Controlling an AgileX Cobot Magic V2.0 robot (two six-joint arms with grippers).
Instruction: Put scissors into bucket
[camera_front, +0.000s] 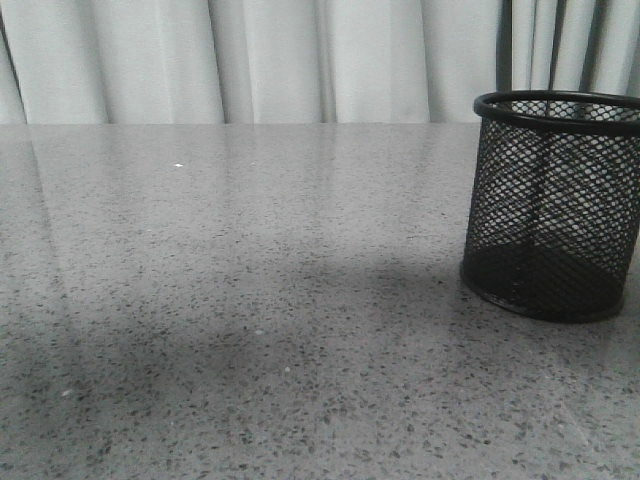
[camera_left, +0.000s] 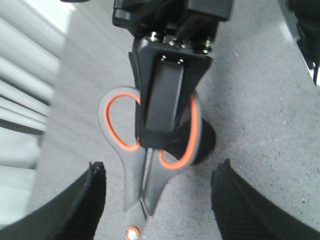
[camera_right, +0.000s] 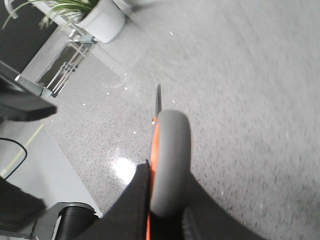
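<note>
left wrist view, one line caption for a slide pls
Right gripper clamps the scissors by their handles above the table.

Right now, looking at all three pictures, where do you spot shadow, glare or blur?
Front view: a broad soft shadow crosses the table in front of the bucket, and everything is fairly sharp. Right wrist view: there is a white glare spot on the table, and the scissors, very close to the lens, look soft. Left wrist view: the scissors are crisp.

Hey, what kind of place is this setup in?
Probably an indoor office or lab: a grey speckled stone-look table, pale curtains behind it, a black mesh bucket like a pen holder, and a potted plant nearby.
</note>
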